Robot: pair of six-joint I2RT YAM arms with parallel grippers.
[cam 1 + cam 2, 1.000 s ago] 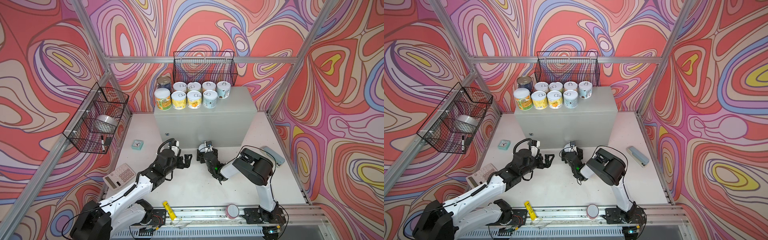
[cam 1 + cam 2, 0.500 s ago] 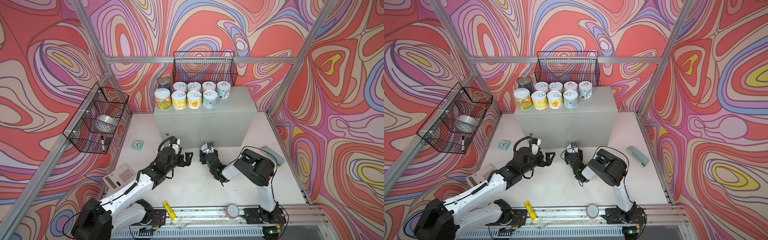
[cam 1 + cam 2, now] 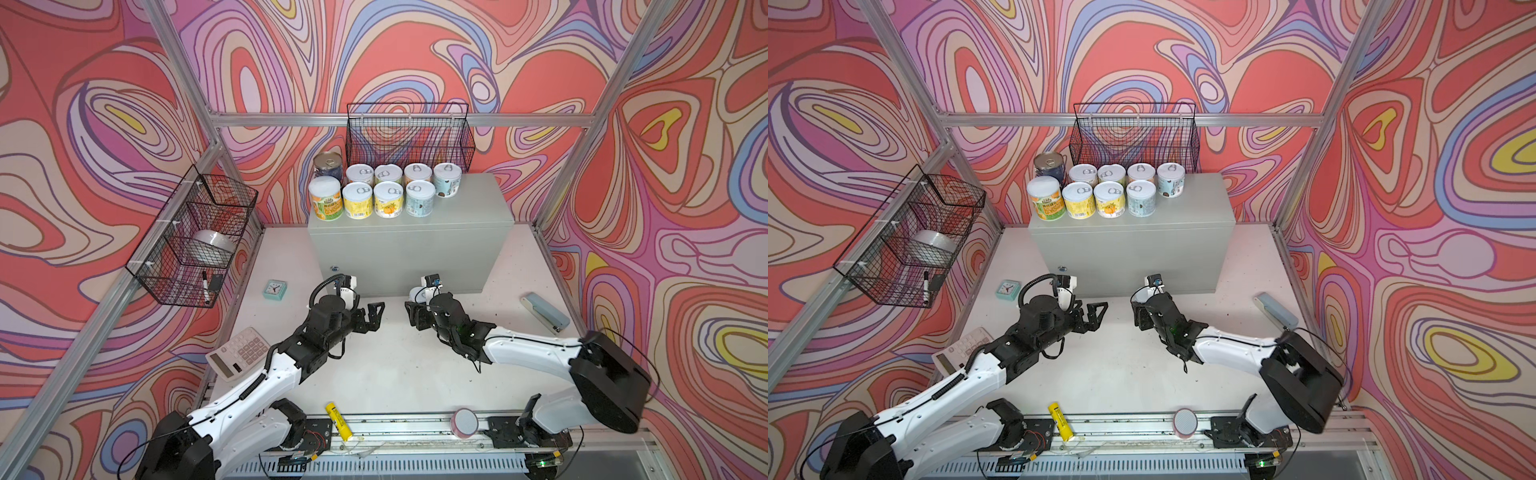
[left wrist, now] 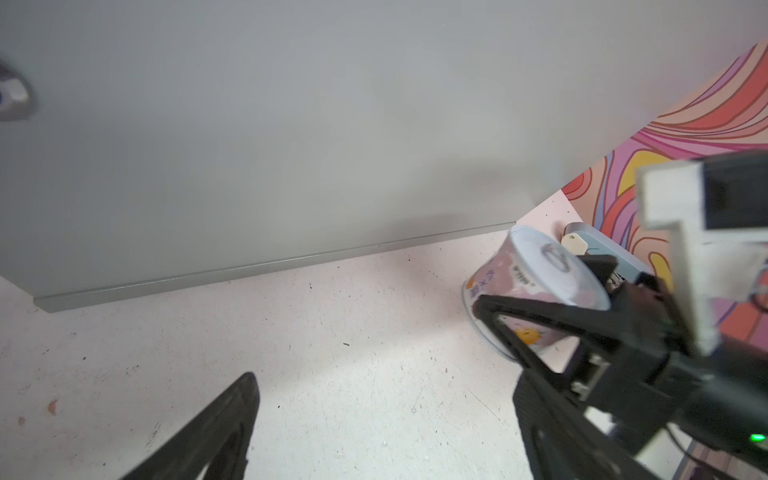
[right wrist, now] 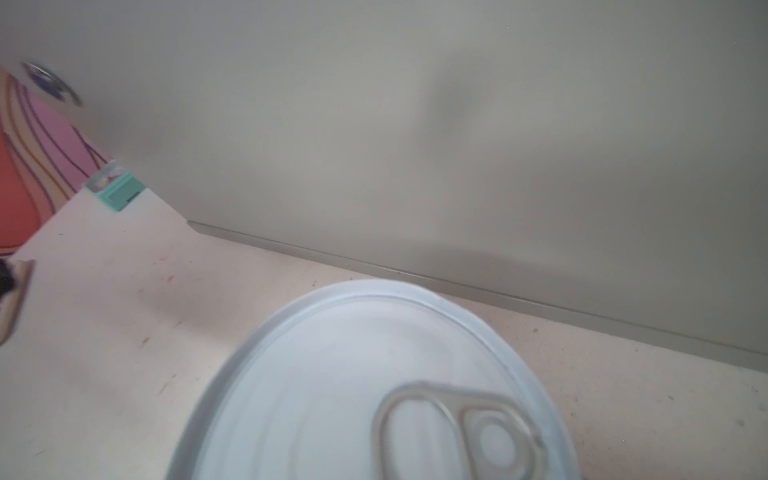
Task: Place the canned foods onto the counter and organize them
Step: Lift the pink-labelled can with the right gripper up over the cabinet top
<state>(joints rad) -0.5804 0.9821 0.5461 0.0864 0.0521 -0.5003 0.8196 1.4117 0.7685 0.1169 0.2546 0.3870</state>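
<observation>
Several canned foods (image 3: 386, 189) (image 3: 1108, 191) stand in two rows on the left part of the light-grey counter (image 3: 473, 205) (image 3: 1200, 203). One more can (image 3: 417, 293) (image 3: 1140, 294), with a white pull-tab lid and a pink label, is held in the air just in front of the counter. My right gripper (image 3: 417, 309) (image 3: 1144, 312) is shut on it, and in the left wrist view this can (image 4: 540, 270) sits tilted between the black fingers. Its lid (image 5: 374, 395) shows large in the lower middle of the right wrist view. My left gripper (image 3: 373, 318) (image 3: 1096, 315) (image 4: 384, 386) hangs open and empty over the floor to the can's left.
A teal clock (image 3: 274, 289) and a calculator (image 3: 239, 353) lie at the left. A grey stapler (image 3: 544, 311) lies at the right. A yellow tube (image 3: 338, 419) and a pink cylinder (image 3: 464, 422) rest on the front rail. Black wire baskets (image 3: 409, 137) (image 3: 193, 241) hang on the walls.
The right gripper's jaws have closed onto the pink-labelled can, and that arm's elbow has swung out to the right. The left gripper has stayed where it was, open.
</observation>
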